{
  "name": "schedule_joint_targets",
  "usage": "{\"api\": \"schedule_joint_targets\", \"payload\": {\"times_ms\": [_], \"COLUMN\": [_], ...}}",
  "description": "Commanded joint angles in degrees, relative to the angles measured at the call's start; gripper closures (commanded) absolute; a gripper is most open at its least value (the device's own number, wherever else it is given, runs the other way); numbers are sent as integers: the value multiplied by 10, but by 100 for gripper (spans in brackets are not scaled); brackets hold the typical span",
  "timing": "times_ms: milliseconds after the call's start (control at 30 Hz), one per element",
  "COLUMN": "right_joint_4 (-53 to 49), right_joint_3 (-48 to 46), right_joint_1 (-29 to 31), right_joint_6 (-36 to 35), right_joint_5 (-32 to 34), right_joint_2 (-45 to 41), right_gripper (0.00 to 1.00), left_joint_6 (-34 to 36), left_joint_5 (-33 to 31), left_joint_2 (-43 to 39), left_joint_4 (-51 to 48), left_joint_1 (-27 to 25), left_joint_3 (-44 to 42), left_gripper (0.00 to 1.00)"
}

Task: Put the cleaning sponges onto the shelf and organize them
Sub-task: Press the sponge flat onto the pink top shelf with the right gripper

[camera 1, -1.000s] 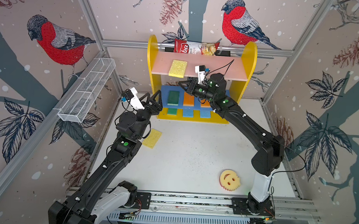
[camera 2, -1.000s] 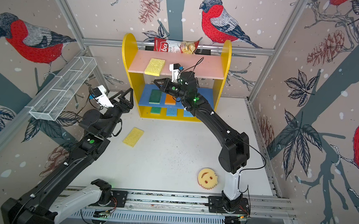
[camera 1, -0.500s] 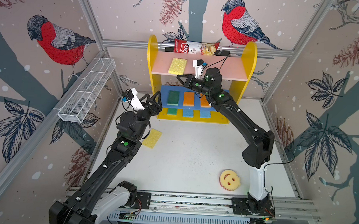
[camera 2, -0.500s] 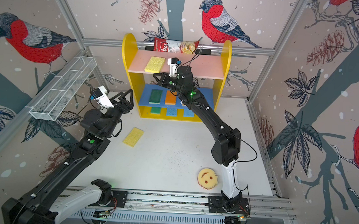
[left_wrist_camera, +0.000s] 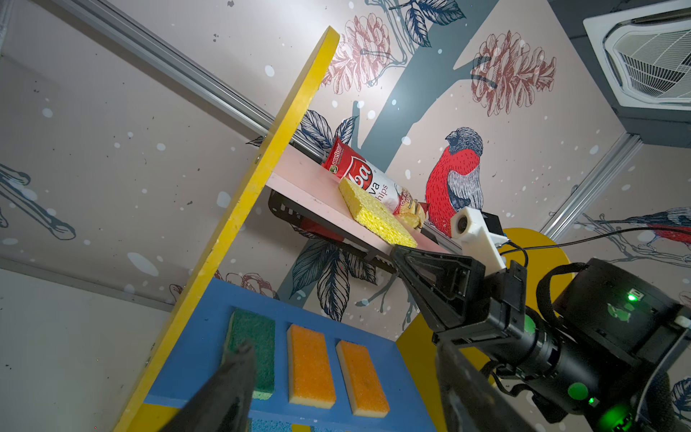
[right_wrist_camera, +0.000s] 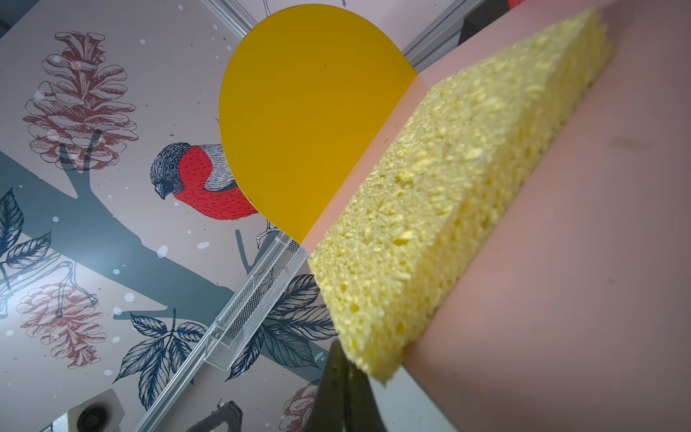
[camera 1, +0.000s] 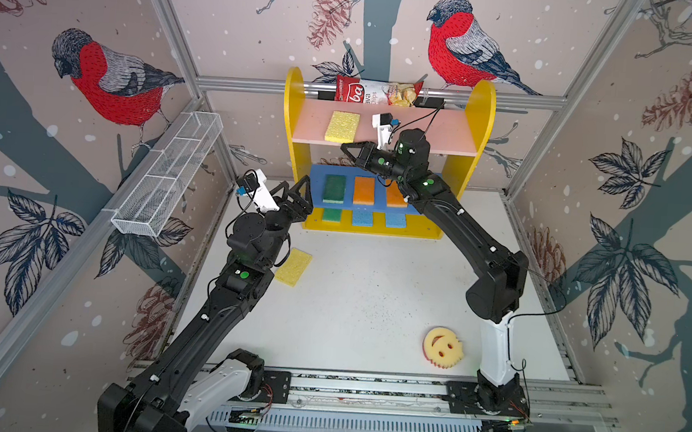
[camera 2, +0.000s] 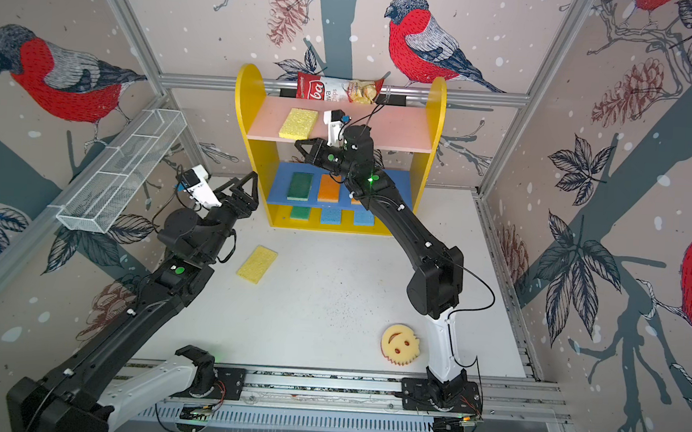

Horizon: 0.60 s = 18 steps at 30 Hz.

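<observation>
Clenched right tool (camera 1: 347, 148) looks to be nudging the yellow sponge (camera 1: 342, 126) straight on the pink top board (camera 1: 440, 132), and the released left tool (camera 1: 296, 182) is probably grabbing the desk sponge (camera 1: 293, 266) next.

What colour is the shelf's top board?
Pink; the top board shows best in a top view.

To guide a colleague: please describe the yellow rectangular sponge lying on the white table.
Find the wooden shelf with yellow side panels at the table's back. In front of its left end, beside the left arm, lies a flat rectangular yellow foam sponge. Its yellow twin rests on the pink top board; the table's other sponge is round with a smiley face.
</observation>
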Motion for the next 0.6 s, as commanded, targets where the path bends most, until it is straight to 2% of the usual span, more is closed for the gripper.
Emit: {"api": "schedule_joint_targets", "payload": {"times_ms": [0,567], "right_joint_4": [40,65], "right_joint_3": [-6,-21], "right_joint_1": [-8,-20], "right_joint_6": [2,19], "right_joint_5": [23,42], "right_joint_2": [-6,-11], "right_gripper": [100,100], "left_joint_6": [-5,-13], "left_joint_5": [12,24], "left_joint_2": [1,9], "left_joint_4": [14,18], "left_joint_1": [1,2], "left_joint_3": [0,4], "left_gripper": [25,25]}}
